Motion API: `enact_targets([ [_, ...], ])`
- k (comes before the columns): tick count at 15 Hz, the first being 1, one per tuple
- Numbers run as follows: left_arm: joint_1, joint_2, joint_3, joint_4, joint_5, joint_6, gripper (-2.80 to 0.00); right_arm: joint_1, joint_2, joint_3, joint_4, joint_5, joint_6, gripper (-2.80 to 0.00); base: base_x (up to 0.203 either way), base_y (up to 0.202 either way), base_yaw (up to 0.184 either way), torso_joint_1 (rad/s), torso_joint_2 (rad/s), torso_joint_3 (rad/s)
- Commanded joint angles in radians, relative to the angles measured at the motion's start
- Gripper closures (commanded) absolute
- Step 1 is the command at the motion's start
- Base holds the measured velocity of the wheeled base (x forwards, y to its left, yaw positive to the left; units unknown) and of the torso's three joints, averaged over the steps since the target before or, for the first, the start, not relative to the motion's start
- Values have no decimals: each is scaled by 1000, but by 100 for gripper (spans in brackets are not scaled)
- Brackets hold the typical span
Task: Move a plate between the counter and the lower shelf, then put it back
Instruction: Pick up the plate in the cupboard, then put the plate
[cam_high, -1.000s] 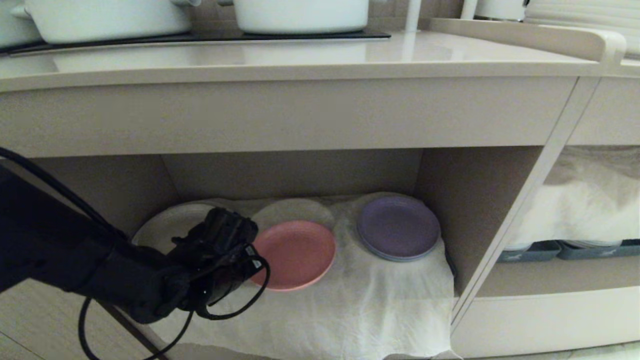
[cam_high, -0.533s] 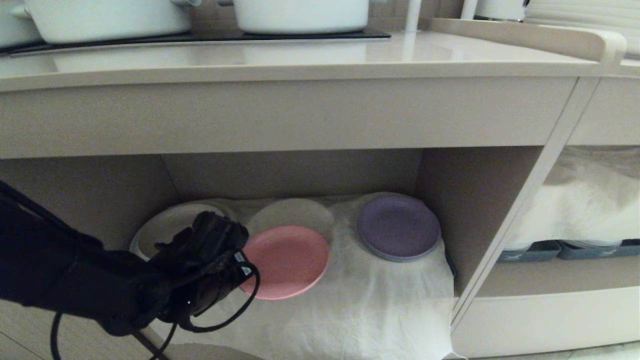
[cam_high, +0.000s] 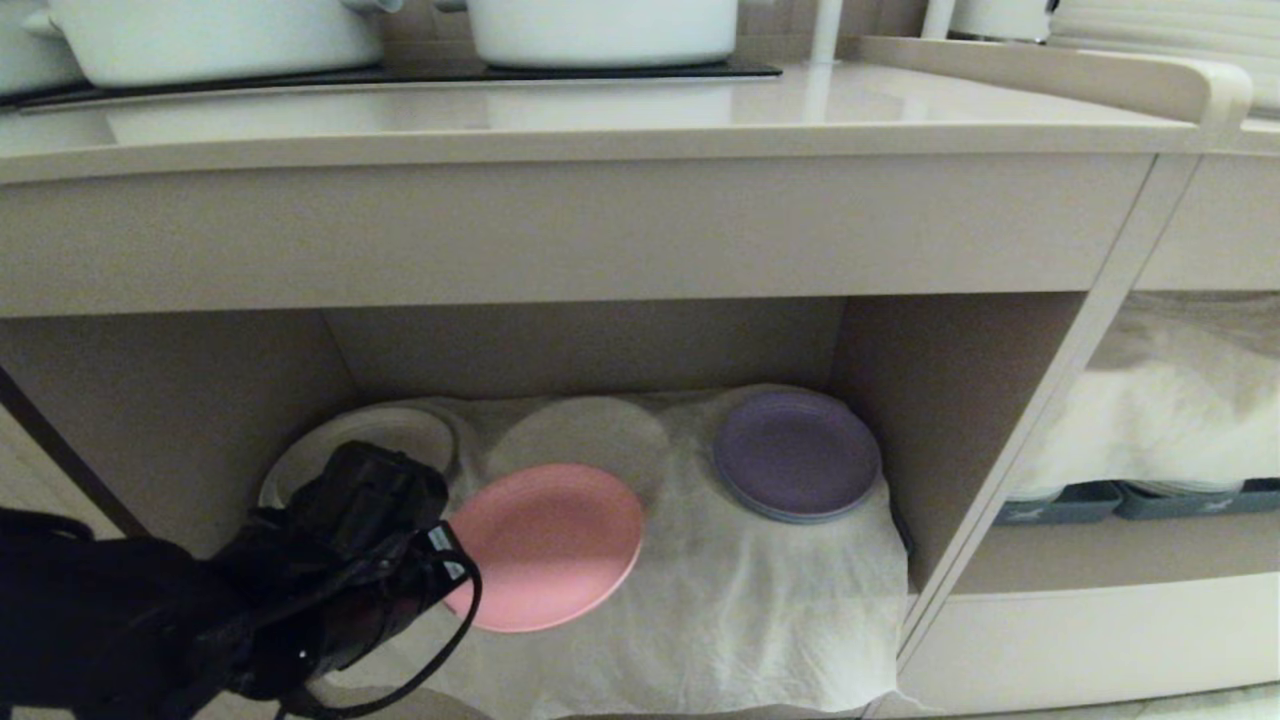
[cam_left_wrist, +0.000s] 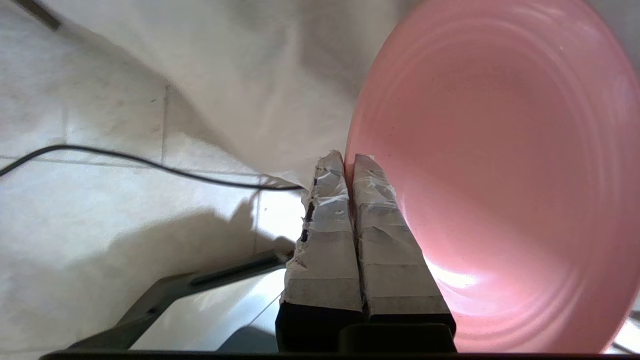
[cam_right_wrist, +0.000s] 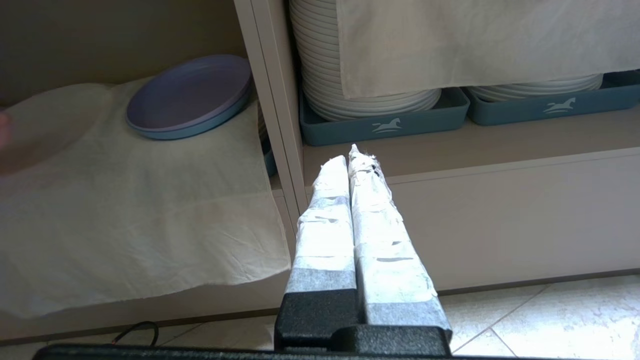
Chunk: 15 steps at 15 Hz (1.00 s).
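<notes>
One plate (cam_high: 545, 545) pinched at its left rim in my left hand (cam_left_wrist: 348, 159) | over the lower shelf (cam_high: 760, 620) cloth | right hand (cam_right_wrist: 352, 152) pressed together, parked.

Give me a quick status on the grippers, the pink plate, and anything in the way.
Left gripper shut on the pink plate rim, at the lower shelf front. Right gripper shut, empty, parked. Purple plate sits apart; path out looks open.
</notes>
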<state>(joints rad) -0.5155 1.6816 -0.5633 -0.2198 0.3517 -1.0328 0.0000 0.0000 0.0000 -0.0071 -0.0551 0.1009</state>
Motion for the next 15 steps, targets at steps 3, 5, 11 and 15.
enact_targets([
  [3, -21, -88, 5, 51, 5, -6, 0, 0, 0, 0, -1, 0, 0, 0, 0, 0, 0, 0, 0, 0],
  [5, -46, -120, 6, 93, 28, -6, 0, 0, 0, 0, -1, 0, 0, 0, 0, 0, 0, 0, 0, 0],
  [11, -86, -205, 8, 181, 51, -10, 0, 0, 0, 0, -1, 0, 0, 0, 0, 0, 0, 0, 0, 0],
  [15, -98, -264, 10, 255, 56, -25, 0, 0, 0, 0, -1, 0, 0, 0, 0, 0, 0, 0, 0, 0],
])
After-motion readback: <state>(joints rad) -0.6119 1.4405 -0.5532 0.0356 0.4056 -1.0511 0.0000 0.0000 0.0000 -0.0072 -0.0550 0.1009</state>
